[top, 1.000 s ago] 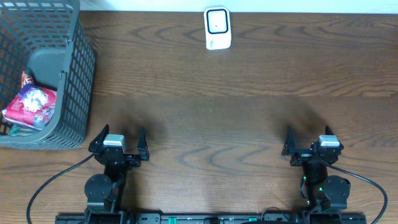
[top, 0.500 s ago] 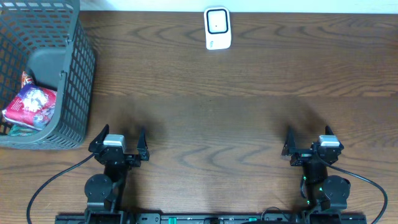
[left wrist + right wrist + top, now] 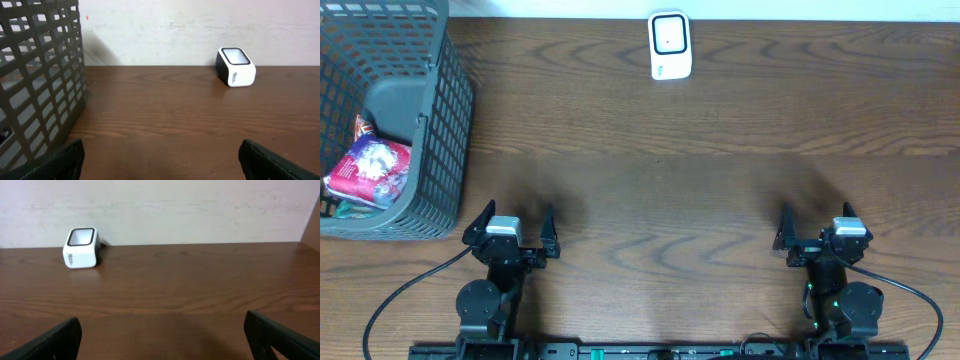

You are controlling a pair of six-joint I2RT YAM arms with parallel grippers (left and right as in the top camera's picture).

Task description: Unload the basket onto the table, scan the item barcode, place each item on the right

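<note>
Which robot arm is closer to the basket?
Left. The left arm sits right by the basket's near corner; the right arm is far off on the other side.

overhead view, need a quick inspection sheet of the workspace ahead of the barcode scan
surface: dark brown wooden table, bare across the middle
job's things: white box-shaped barcode scanner at the far edge; colourful glossy packet lying inside the dark grey plastic mesh basket at the left edge
clutter: nothing seen
grippers: left gripper and right gripper both open, holding nothing, at the near edge
cables: black cables loop out from both wrist cameras
surroundings: pale wall behind the table
</note>
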